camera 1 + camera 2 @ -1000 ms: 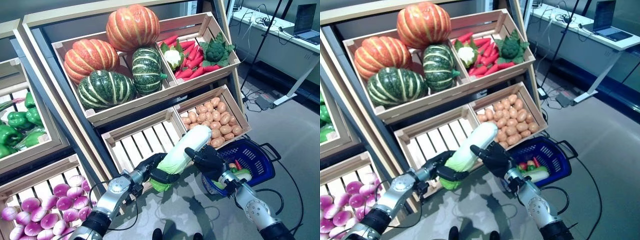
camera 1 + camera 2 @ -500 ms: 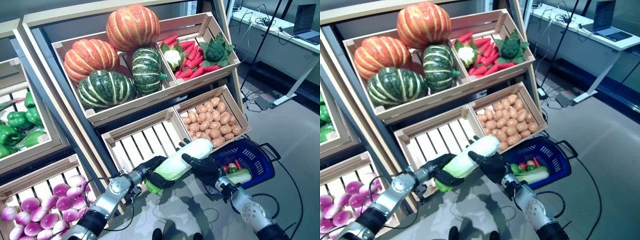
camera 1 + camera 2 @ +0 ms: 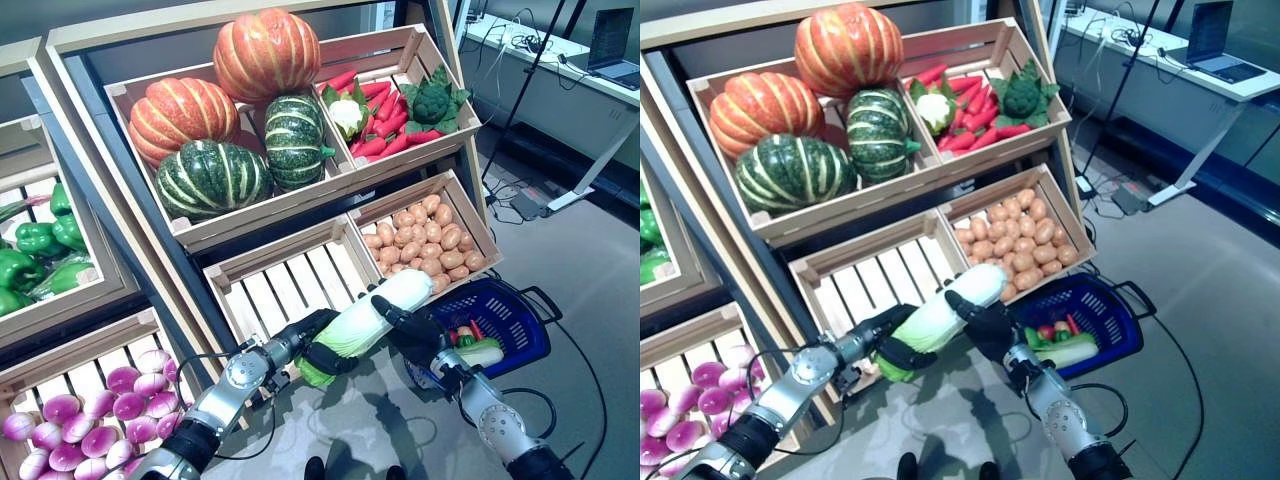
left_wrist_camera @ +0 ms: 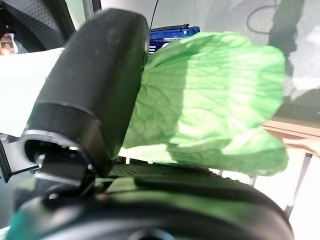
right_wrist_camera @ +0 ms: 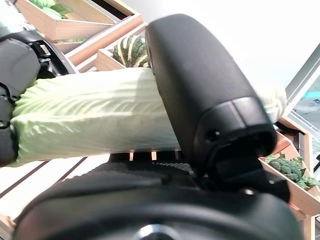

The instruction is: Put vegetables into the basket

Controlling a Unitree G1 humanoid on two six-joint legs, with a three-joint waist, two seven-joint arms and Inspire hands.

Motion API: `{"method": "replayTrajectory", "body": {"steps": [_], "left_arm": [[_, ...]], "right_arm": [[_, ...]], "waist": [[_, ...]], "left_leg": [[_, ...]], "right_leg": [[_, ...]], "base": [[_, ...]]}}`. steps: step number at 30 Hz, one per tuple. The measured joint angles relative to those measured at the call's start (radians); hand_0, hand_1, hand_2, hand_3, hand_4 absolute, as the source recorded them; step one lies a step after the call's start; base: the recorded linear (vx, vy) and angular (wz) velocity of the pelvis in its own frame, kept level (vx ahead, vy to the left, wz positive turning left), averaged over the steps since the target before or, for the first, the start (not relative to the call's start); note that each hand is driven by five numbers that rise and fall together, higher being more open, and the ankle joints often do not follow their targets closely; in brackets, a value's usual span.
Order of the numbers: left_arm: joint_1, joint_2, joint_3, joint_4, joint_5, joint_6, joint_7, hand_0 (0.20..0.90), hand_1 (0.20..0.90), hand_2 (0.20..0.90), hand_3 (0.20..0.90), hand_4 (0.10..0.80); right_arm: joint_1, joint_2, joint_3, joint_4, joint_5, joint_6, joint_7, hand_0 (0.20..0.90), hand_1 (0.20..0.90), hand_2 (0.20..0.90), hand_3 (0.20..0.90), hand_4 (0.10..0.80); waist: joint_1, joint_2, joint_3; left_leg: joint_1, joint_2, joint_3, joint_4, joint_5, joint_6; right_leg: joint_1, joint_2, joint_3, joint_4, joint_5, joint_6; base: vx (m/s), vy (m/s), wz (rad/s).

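Note:
A long napa cabbage (image 3: pixel 365 320) with a white stalk end and green leafy end hangs in the air in front of the empty slatted crate (image 3: pixel 270 285). My left hand (image 3: pixel 318 340) is curled round its green end (image 4: pixel 210 95). Around its pale middle (image 5: pixel 95 112) my right hand (image 3: pixel 410 325) is closing. The blue basket (image 3: pixel 510 305) sits on the floor to the right of the cabbage and holds a few vegetables (image 3: pixel 475 350).
Wooden shelf crates hold pumpkins and squashes (image 3: pixel 225 110), red peppers with cauliflower and broccoli (image 3: pixel 390 105), potatoes (image 3: pixel 425 240), green peppers (image 3: pixel 35 250) and purple turnips (image 3: pixel 100 410). A desk with a laptop (image 3: pixel 610 40) stands at the far right.
The left hand kept hold of the cabbage, which tilted slightly flatter. The right hand is now closing around its pale middle.

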Motion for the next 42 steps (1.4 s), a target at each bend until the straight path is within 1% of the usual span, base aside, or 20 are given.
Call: {"method": "replayTrajectory", "body": {"steps": [1, 2, 14, 20, 24, 27, 30, 36, 38, 39, 42], "left_arm": [[0.0, -0.005, 0.0, 0.0, -0.005, 0.003, 0.0, 0.815, 0.815, 0.815, 0.815, 0.744], [0.0, -0.012, 0.0, 0.0, -0.007, 0.007, 0.001, 0.9, 0.9, 0.9, 0.9, 0.8], [0.006, -0.018, 0.002, 0.0, -0.075, 0.011, 0.003, 0.9, 0.9, 0.9, 0.9, 0.8], [0.021, -0.024, 0.033, -0.013, -0.119, 0.012, 0.0, 0.9, 0.9, 0.9, 0.9, 0.8], [0.051, -0.026, 0.087, -0.016, -0.126, 0.034, -0.008, 0.9, 0.9, 0.9, 0.9, 0.8], [0.078, -0.019, 0.106, -0.016, -0.166, 0.051, -0.011, 0.9, 0.9, 0.9, 0.9, 0.8], [0.107, -0.019, 0.125, -0.016, -0.205, 0.066, -0.018, 0.9, 0.9, 0.9, 0.9, 0.8], [0.116, -0.013, 0.131, -0.014, -0.243, 0.074, -0.033, 0.9, 0.9, 0.9, 0.9, 0.8], [0.116, -0.011, 0.134, -0.012, -0.254, 0.074, -0.038, 0.9, 0.9, 0.9, 0.9, 0.8], [0.116, -0.01, 0.135, -0.011, -0.275, 0.074, -0.04, 0.9, 0.9, 0.9, 0.9, 0.8], [0.116, -0.008, 0.14, -0.011, -0.285, 0.074, -0.042, 0.9, 0.9, 0.9, 0.9, 0.8]], "right_arm": [[0.0, 0.001, 0.0, 0.0, 0.0, -0.007, -0.006, 0.3, 0.3, 0.3, 0.3, 0.4], [0.0, 0.001, 0.0, 0.001, 0.0, -0.014, -0.007, 0.3, 0.3, 0.3, 0.3, 0.4], [-0.001, 0.023, -0.015, 0.004, 0.002, -0.062, -0.01, 0.3, 0.3, 0.3, 0.3, 0.4], [-0.002, 0.027, -0.058, -0.008, 0.002, -0.065, -0.01, 0.3, 0.3, 0.3, 0.3, 0.4], [-0.006, 0.034, -0.15, -0.018, 0.011, -0.094, -0.01, 0.3, 0.3, 0.3, 0.3, 0.4], [-0.013, 0.032, -0.231, -0.018, 0.024, -0.124, -0.01, 0.3, 0.3, 0.3, 0.3, 0.4], [-0.029, 0.026, -0.307, -0.017, 0.082, -0.159, -0.02, 0.3, 0.3, 0.3, 0.3, 0.4], [-0.086, 0.022, -0.436, 0.014, 0.163, -0.221, -0.103, 0.3, 0.3, 0.3, 0.3, 0.4], [-0.104, 0.003, -0.455, 0.043, 0.176, -0.235, -0.126, 0.3, 0.3, 0.3, 0.3, 0.4], [-0.116, -0.021, -0.465, 0.069, 0.192, -0.235, -0.148, 0.3, 0.3, 0.3, 0.3, 0.4], [-0.141, -0.038, -0.518, 0.136, 0.202, -0.245, -0.202, 0.3, 0.3, 0.3, 0.3, 0.4]], "waist": [[0.0, 0.0, 0.0], [0.0, 0.0, 0.0], [0.0, 0.0, 0.0], [0.0, 0.001, 0.0], [0.0, 0.001, 0.0], [0.0, 0.001, 0.0], [-0.001, 0.003, 0.001], [0.0, 0.004, 0.002], [-0.001, 0.004, 0.002], [0.0, 0.004, 0.002], [0.0, 0.005, 0.002]], "left_leg": [[0.0, 0.0, 0.0, 0.0, 0.0, 0.0], [0.0, 0.0, 0.0, 0.0, 0.0, 0.0], [-0.006, 0.0, 0.0, 0.0, 0.0, 0.0], [-0.016, 0.0, 0.0, 0.0, 0.0, 0.0], [-0.019, 0.0, 0.0, 0.0, 0.0, 0.0], [-0.021, 0.0, 0.0, 0.0, 0.0, 0.0], [-0.022, 0.001, 0.0, 0.0, 0.0, 0.0], [-0.023, 0.001, 0.002, 0.0, 0.0, 0.0], [-0.023, 0.001, 0.002, 0.0, 0.0, 0.0], [-0.023, 0.001, 0.002, 0.0, 0.0, 0.0], [-0.024, 0.001, 0.002, 0.0, -0.001, 0.0]], "right_leg": [[0.0, 0.0, 0.0, 0.0, 0.0, 0.0], [0.0, 0.0, 0.0, 0.0, 0.0, 0.0], [-0.005, 0.0, 0.0, 0.0, 0.0, 0.0], [-0.015, 0.0, 0.0, 0.0, 0.0, 0.0], [-0.017, 0.0, 0.0, 0.0, 0.0, 0.0], [-0.019, 0.0, 0.0, -0.001, 0.0, 0.0], [-0.02, 0.0, 0.0, -0.003, 0.0, 0.0], [-0.021, 0.0, 0.001, -0.003, 0.0, 0.0], [-0.021, 0.0, 0.001, -0.003, 0.0, 0.0], [-0.022, 0.0, 0.001, -0.003, 0.0, 0.0], [-0.022, 0.001, 0.001, -0.003, 0.0, 0.0]], "base": [[0.0, 0.0, 0.0], [0.0, 0.0, 0.0], [0.0, 0.0, 0.0], [0.0, 0.0, 0.0], [0.0, 0.0, 0.0], [0.0, 0.0, 0.0], [0.0, 0.0, 0.0], [0.0, 0.0, 0.0], [0.0, 0.0, 0.0], [0.0, 0.0, 0.0], [0.0, 0.0, 0.0]]}}
